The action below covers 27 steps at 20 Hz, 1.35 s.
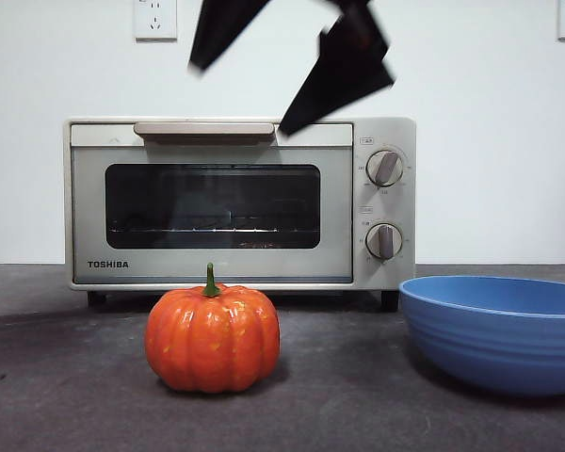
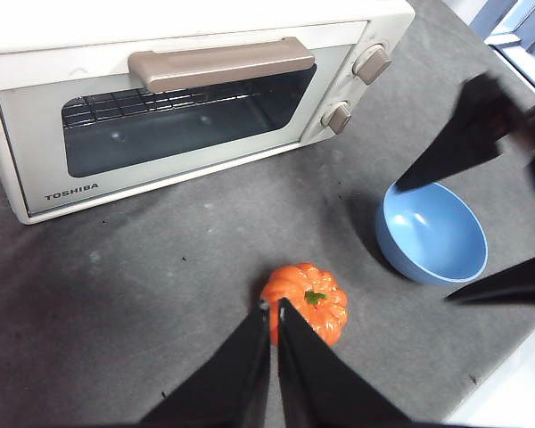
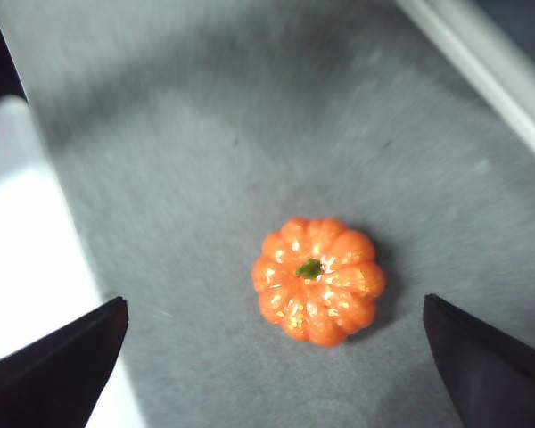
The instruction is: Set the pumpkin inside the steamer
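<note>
The orange pumpkin (image 1: 212, 337) with a green stem sits on the grey table in front of the steamer (image 1: 240, 202), a cream TOSHIBA oven with its door shut. My right gripper (image 3: 273, 300) is open wide and empty, high above the pumpkin (image 3: 318, 280), which shows between its jaws. Its two black jaws show at the top of the front view (image 1: 287, 56). My left gripper (image 2: 274, 308) is shut and empty, held above the table on the near side of the pumpkin (image 2: 308, 301). The steamer (image 2: 178, 107) also shows in the left wrist view.
A blue ribbed bowl (image 1: 497, 331) stands to the right of the pumpkin, in front of the steamer's knobs (image 1: 386, 168). The bowl also shows in the left wrist view (image 2: 432, 234). The table's edge lies near the bowl.
</note>
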Available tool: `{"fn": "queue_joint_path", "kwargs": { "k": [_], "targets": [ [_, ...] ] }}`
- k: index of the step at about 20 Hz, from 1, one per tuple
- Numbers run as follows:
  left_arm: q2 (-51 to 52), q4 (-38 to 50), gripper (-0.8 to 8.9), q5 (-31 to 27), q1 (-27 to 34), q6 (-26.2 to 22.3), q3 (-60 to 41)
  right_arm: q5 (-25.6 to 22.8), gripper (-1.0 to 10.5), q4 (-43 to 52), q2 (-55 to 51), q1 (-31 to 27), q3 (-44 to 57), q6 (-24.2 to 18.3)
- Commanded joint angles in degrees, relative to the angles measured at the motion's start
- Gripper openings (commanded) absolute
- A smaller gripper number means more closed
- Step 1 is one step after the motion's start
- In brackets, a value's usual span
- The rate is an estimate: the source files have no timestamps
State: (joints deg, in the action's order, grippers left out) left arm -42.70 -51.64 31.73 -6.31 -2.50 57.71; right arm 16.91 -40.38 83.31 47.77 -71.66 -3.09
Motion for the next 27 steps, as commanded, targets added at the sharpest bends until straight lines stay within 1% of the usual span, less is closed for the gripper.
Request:
{"fn": "queue_joint_path", "kwargs": {
  "k": [1,2,6,9,13,23,24,27],
  "targets": [
    [-0.28,0.24,0.14,0.31,-0.22,-0.83,1.09,-1.09,5.6,1.51,4.44,2.08,-1.01,-0.59],
    [-0.28,0.24,0.14,0.31,-0.22,-0.83,1.09,-1.42,5.6,2.16,5.95,2.67,-1.01,-0.57],
    [-0.28,0.22,0.14,0.31,-0.22,-0.63,1.09,-5.22,5.6,5.75,11.76,4.66,-1.01,-0.15],
    [-0.28,0.22,0.14,0.31,-0.22,-0.42,1.09,-8.44,5.9,8.15,15.56,5.05,-1.01,0.15],
    [-0.28,0.2,0.14,0.31,-0.22,-0.42,1.09,-9.53,5.9,10.54,19.28,5.03,-1.01,1.33],
    [-0.31,0.24,0.14,0.31,-0.22,-0.44,1.09,-9.53,6.0,9.44,25.31,5.49,-0.98,2.25],
    [-0.31,0.22,0.14,0.31,-0.22,-0.46,1.09,-9.57,5.8,9.27,25.33,5.68,-0.98,2.32],
    [-0.31,0.24,0.14,0.31,-0.22,-0.46,1.09,-9.7,4.3,8.76,25.29,5.73,-0.98,3.06]
  ]
}}
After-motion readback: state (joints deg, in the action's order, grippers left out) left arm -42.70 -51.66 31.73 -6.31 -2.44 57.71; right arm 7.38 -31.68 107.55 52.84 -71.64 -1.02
